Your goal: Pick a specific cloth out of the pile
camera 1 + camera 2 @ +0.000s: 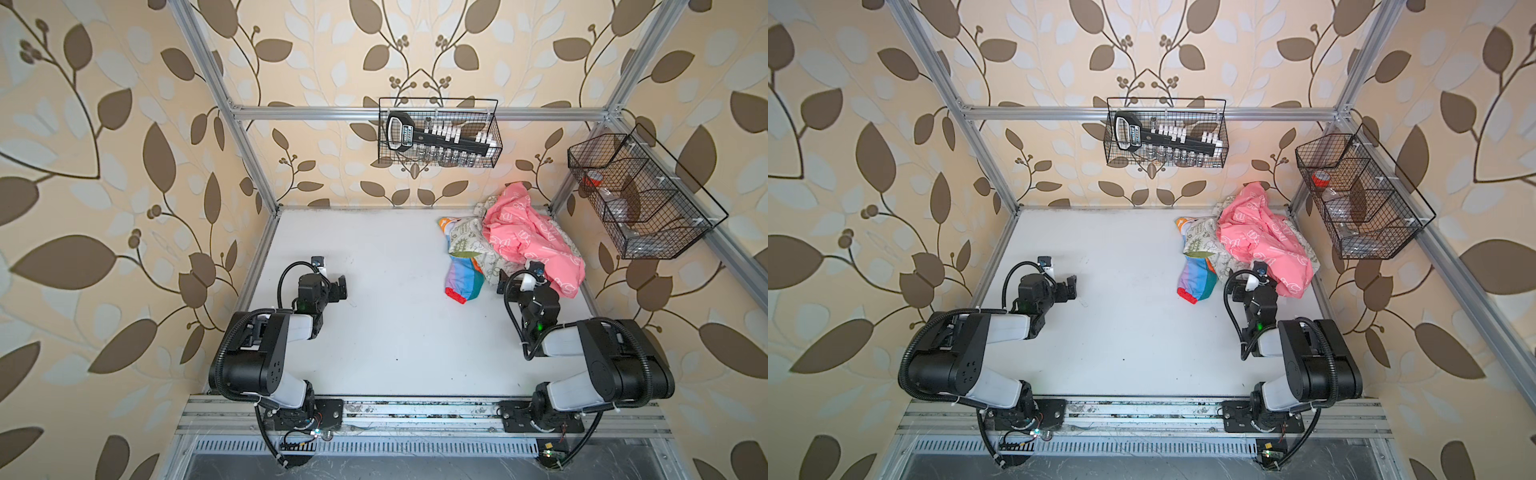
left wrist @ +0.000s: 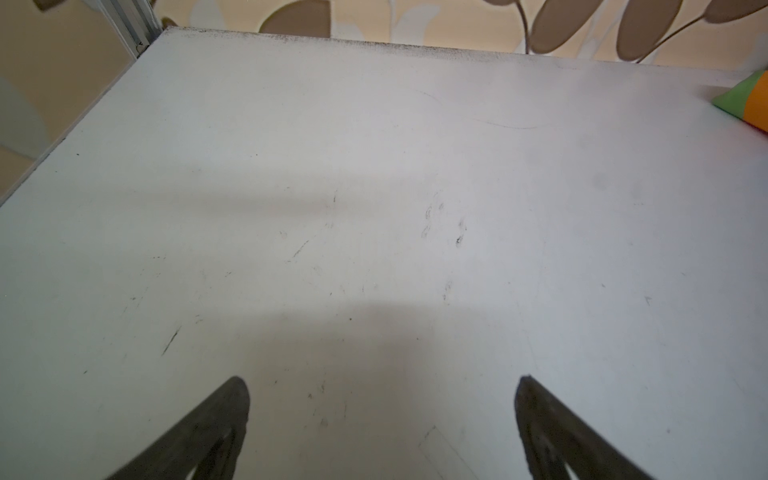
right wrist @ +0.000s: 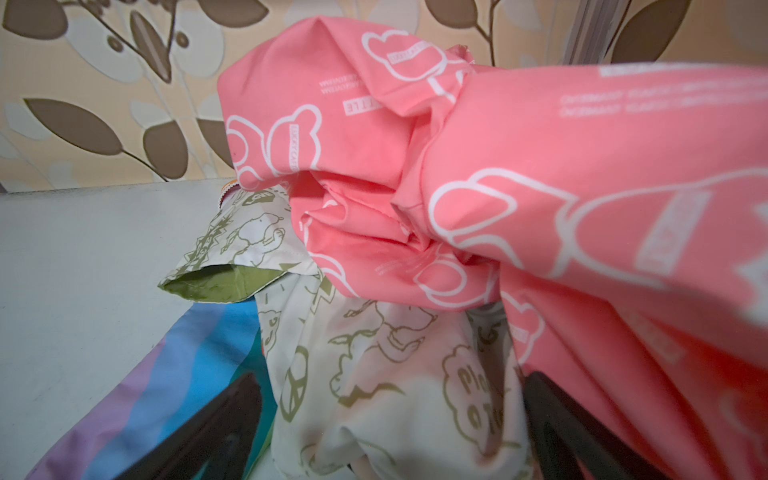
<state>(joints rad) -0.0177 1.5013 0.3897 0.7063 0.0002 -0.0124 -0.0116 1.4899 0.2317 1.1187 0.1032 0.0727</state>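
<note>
The pile sits at the back right of the table, with a pink white-printed cloth (image 1: 530,237) (image 1: 1262,239) (image 3: 519,166) on top of a cream printed one (image 1: 465,239) (image 3: 395,374). The rainbow-striped cloth (image 1: 463,280) (image 1: 1198,282) (image 3: 174,374) pokes out flat from under the pile's front left side; one corner of it (image 2: 744,99) shows in the left wrist view. My right gripper (image 1: 525,279) (image 1: 1256,280) (image 3: 392,378) is at the pile's front edge, open, with nothing between its fingers. My left gripper (image 1: 343,287) (image 1: 1073,287) (image 2: 381,379) hangs open over bare table, far left of the pile.
A wire basket (image 1: 440,133) with a black tool and vials hangs on the back rail. A second wire basket (image 1: 640,195) hangs on the right rail, just above and beside the pile. Frame posts (image 1: 561,195) stand at the table's back corners.
</note>
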